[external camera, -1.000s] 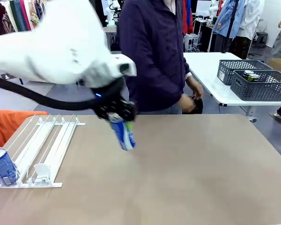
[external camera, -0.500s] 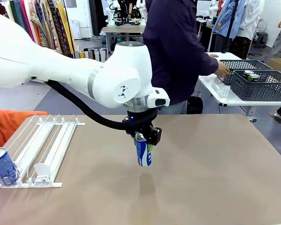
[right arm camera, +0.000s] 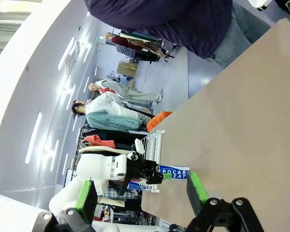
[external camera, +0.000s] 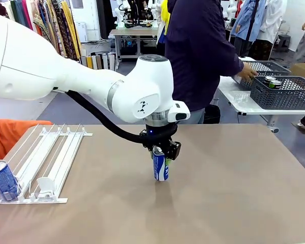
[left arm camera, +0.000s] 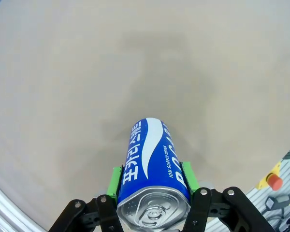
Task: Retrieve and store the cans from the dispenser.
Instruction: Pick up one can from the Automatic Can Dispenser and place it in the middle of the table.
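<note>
Clamps a smooth blue can (external camera: 160, 169) lettered "ION SUPPLY DRINK" in the green pads of the left gripper (external camera: 161, 152), upright at mid-table. Holds the jaws of the right gripper (right arm camera: 142, 186) spread apart. Second blue can (external camera: 3, 179) at the front lip of the white railed dispenser (external camera: 51, 152).

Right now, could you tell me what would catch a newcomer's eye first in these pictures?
The left gripper holds a blue can upright in the middle of the table. A second blue can stands at the dispenser's front left corner. Beyond, the person's hand reaches to grey baskets.
</note>
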`<state>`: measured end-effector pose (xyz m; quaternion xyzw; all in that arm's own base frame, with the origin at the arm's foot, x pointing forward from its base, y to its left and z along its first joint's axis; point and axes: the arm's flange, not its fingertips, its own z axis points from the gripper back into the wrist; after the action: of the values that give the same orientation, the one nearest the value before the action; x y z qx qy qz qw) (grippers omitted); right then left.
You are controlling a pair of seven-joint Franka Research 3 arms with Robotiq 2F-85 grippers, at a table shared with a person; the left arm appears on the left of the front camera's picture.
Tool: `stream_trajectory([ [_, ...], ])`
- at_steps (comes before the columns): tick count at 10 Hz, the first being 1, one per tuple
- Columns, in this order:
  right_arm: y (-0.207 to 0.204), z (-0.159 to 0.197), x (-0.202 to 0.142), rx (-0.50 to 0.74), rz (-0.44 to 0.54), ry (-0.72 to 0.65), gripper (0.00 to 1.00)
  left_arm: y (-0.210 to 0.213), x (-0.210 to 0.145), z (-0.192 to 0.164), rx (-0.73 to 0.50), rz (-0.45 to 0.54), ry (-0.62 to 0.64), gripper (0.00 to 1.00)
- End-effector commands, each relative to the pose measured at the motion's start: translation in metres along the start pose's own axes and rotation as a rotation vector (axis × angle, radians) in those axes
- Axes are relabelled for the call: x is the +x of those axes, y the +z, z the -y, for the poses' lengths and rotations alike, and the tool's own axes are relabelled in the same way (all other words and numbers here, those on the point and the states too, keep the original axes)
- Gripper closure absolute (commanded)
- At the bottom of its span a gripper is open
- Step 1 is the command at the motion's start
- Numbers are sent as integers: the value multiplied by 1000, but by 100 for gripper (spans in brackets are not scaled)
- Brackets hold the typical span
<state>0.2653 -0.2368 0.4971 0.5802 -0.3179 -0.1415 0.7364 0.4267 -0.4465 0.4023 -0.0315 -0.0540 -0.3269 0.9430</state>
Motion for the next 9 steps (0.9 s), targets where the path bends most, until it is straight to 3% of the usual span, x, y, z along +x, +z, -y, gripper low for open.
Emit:
stream_trajectory([
  [1, -1, 0, 2, 20, 11, 22, 0, -1, 4, 2, 42, -1, 55, 100],
  [2, -1, 0, 2, 20, 11, 22, 0, -3, 5, 2, 38, -7, 62, 96],
  [3, -1, 0, 2, 20, 11, 22, 0, -3, 3, 3, 55, -3, 68, 45],
  [4, -1, 0, 2, 20, 11, 22, 0, -1, 3, 2, 61, 7, 63, 0],
  [7, -1, 0, 2, 20, 11, 22, 0, 6, 1, 0, 78, 32, 87, 0],
  [9, -1, 0, 2, 20, 11, 22, 0, 53, -11, -13, 12, 95, 138, 0],
])
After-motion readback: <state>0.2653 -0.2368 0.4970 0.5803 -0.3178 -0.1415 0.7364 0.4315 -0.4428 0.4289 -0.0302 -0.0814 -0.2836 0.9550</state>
